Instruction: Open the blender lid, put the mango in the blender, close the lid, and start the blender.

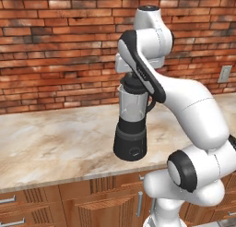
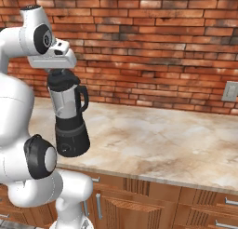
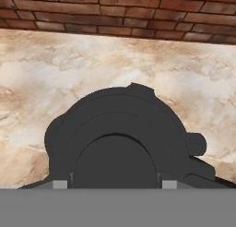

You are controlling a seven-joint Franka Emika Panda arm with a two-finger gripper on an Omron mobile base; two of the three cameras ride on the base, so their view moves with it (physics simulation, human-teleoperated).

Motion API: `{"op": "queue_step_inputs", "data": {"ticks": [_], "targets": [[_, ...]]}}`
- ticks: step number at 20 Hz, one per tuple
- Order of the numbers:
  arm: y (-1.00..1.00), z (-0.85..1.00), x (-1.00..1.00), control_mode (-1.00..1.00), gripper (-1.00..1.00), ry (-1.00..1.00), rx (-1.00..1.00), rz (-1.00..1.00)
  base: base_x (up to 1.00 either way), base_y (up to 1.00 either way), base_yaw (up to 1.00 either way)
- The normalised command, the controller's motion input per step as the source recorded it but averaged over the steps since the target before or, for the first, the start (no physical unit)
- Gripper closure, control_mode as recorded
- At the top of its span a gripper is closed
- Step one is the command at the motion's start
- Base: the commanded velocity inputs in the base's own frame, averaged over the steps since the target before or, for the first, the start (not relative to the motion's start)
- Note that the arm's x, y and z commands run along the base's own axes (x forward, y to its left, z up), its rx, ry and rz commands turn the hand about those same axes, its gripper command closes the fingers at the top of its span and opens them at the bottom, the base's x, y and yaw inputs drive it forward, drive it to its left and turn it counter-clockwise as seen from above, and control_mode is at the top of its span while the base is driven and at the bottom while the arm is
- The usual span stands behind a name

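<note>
Arm folded high over the counter (image 1: 55, 134), forearm angled down toward the wall, hand directly above the blender (image 1: 132, 124) and pointing straight down. Fingers (image 3: 113, 183) at the top of the lid (image 3: 115, 129): in the hand view two small grey tips sit either side of the raised centre knob, spread wide. Whether they touch the knob, cannot tell. In both base views the lid and the top of the jar show below the hand, but the fingers themselves are hidden there.

Lid: round, matte black, domed, stepped rings around the knob; on the jar. Jar: clear, grey-tinted, slightly tapered, with a black loop handle (image 2: 83, 98) on its side. Base: black, tapered, front dial (image 1: 134, 152) small and round. Blender stands upright near the counter's front edge.

Counter: polished stone, beige with tan and white veining. Below it, brown wood cabinets (image 2: 139, 205) with metal bar handles. Back wall (image 2: 153, 46) red-brown brick with pale mortar; a grey outlet plate (image 2: 230, 91) on the wall, well apart from the blender.
</note>
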Motion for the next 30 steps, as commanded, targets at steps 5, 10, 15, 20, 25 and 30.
{"op": "queue_step_inputs", "data": {"ticks": [5,10,15,20,25,30], "targets": [[0.0,-0.28,0.11,-1.0,1.0,0.13,0.01,0.02,0.0,0.0,0.0],[0.0,-0.43,0.27,-1.0,1.0,0.05,0.0,0.17,0.0,0.0,0.0],[0.0,-0.54,0.0,-1.0,1.0,0.0,0.01,0.24,0.0,0.0,0.0],[0.0,-0.5,0.0,-1.0,1.0,-0.07,0.02,0.21,0.0,0.0,0.0],[0.0,-0.54,-0.04,-1.0,1.0,-0.16,0.06,0.17,0.0,0.0,0.0],[0.0,-0.35,-0.01,-1.0,-1.0,-0.16,0.02,0.02,0.0,0.0,0.0]]}}
